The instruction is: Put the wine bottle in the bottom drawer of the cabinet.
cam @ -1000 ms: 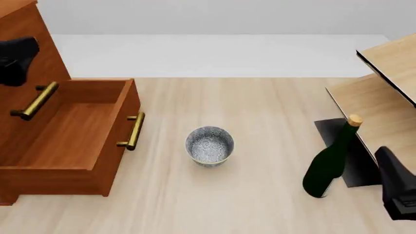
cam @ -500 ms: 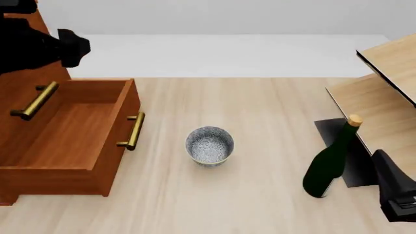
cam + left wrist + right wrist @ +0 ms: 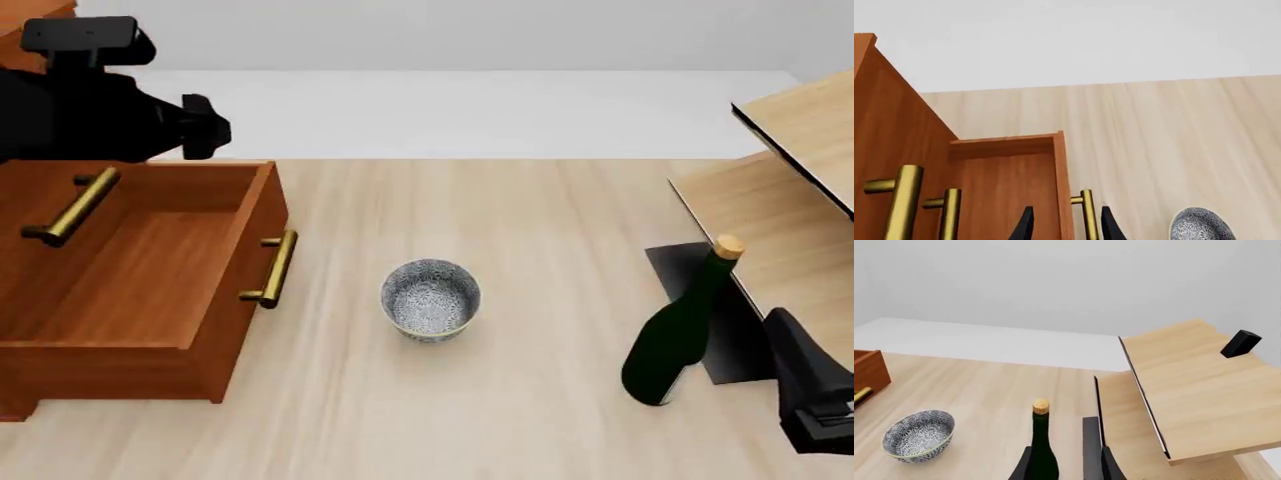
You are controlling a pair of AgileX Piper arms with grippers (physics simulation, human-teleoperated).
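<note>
Cabinet (image 3: 27,190) at far left of the table (image 3: 561,210), reddish-brown, brass bar on an upper front. Bottom drawer (image 3: 147,280) pulled out open toward the bowl, inside bare wood, brass bar handle (image 3: 274,268) on its front facing the bowl. Left arm, black, hangs above the drawer's back edge; left gripper (image 3: 1066,225) shows two dark fingertips spread apart, the drawer handle and front edge seen between them, not pinching anything. Bowl (image 3: 430,298), blue-white speckled, sits right of the drawer, apart from it. Wine bottle (image 3: 681,325) well right of the bowl, upright on the table, cork on top, touching nothing but the table, just beside a dark mat and the pale wood rack (image 3: 787,190). Right gripper (image 3: 1062,462) sits to the right of the bottle and nearer the front camera, fingertips spread; a gap separates it from the bottle.
</note>
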